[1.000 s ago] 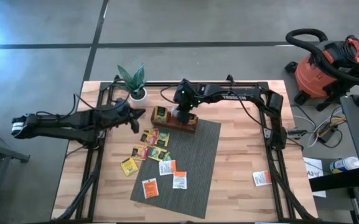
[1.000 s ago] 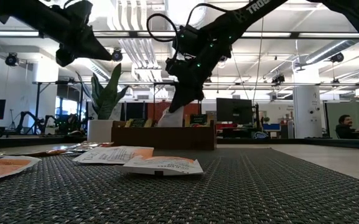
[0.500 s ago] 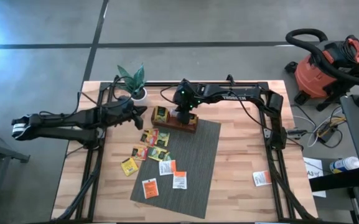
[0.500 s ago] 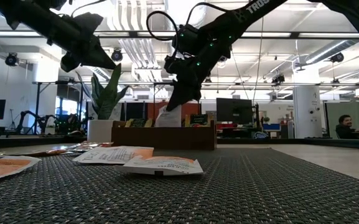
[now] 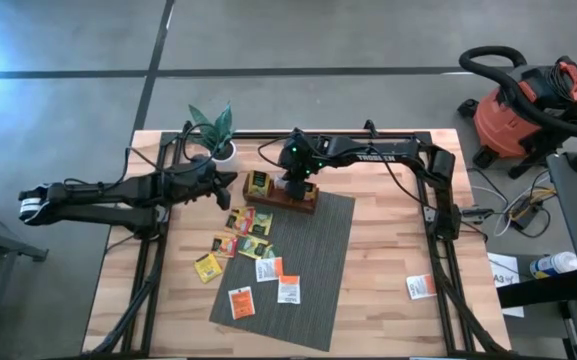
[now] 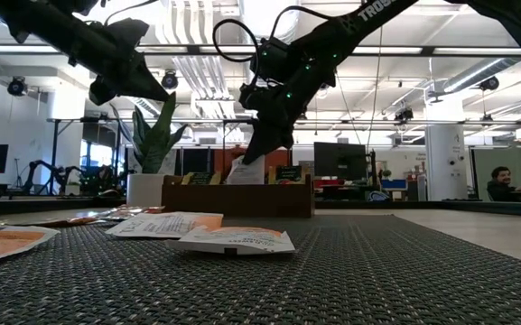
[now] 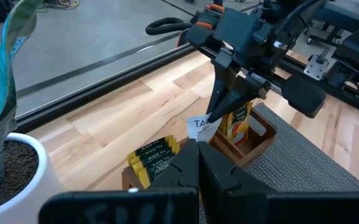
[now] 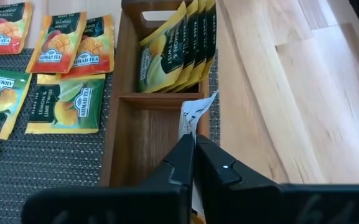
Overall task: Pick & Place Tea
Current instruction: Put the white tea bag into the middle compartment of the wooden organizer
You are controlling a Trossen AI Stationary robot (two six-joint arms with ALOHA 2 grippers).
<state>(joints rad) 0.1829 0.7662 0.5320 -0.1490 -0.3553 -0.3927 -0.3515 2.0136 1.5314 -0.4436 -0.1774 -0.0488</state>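
A brown wooden tray [image 5: 286,198] lies at the grey mat's [image 5: 318,270] far edge, with yellow tea sachets [image 8: 179,43] standing in one end compartment. My right gripper [image 8: 194,140] is over the middle compartment, shut on a white tea sachet [image 8: 191,115]. Several more sachets lie flat on the mat and the wood to its left: yellow and green ones [image 5: 251,222] and orange-and-white ones [image 5: 240,302]. My left gripper [image 5: 231,180] hangs shut and empty in the air left of the tray. My right gripper pinches the white sachet by its upper edge [image 8: 190,124] between its two fingers. It comes slanting down from the table's right and far side. The sachet stands on edge below the fingertips [image 6: 246,170], its lower part inside the tray's middle compartment.
A potted plant [image 5: 216,135] stands at the far left, close behind my left gripper. One orange-and-white sachet [image 5: 420,287] lies alone on the wood at the right. A red vacuum [image 5: 528,110] stands on the floor beyond the table.
My left gripper, still shut, has sunk a little. My right gripper has kept its place over the tray with the white sachet.
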